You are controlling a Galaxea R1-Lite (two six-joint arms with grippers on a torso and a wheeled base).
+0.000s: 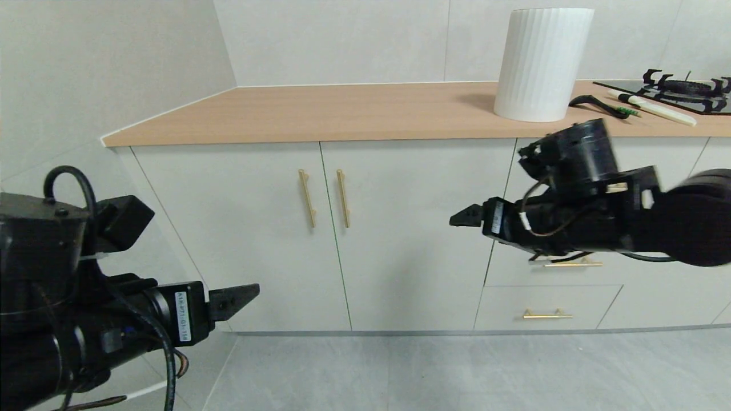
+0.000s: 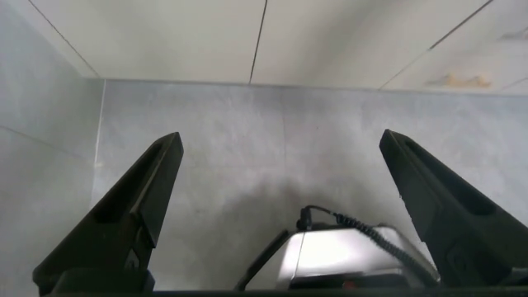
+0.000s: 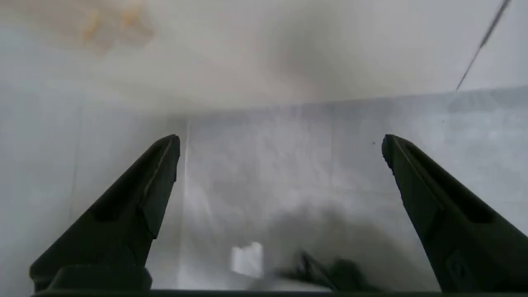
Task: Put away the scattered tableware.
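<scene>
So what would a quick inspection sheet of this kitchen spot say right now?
Surface: wooden countertop, things gathered at its right end.
Job's things: black utensil and white-handled utensil lying right of the white ribbed container.
Clutter: nothing seen.
Grippers: left gripper and right gripper both open, holding nothing, in front of the cabinets.
Cables: black cable looped behind the left gripper.
Surroundings: cabinet doors with gold handles, hob, grey floor.

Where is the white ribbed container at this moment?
In the head view, the white ribbed container stands upright on the wooden countertop, toward the robot's right, just left of a black utensil and the gas hob.
</scene>
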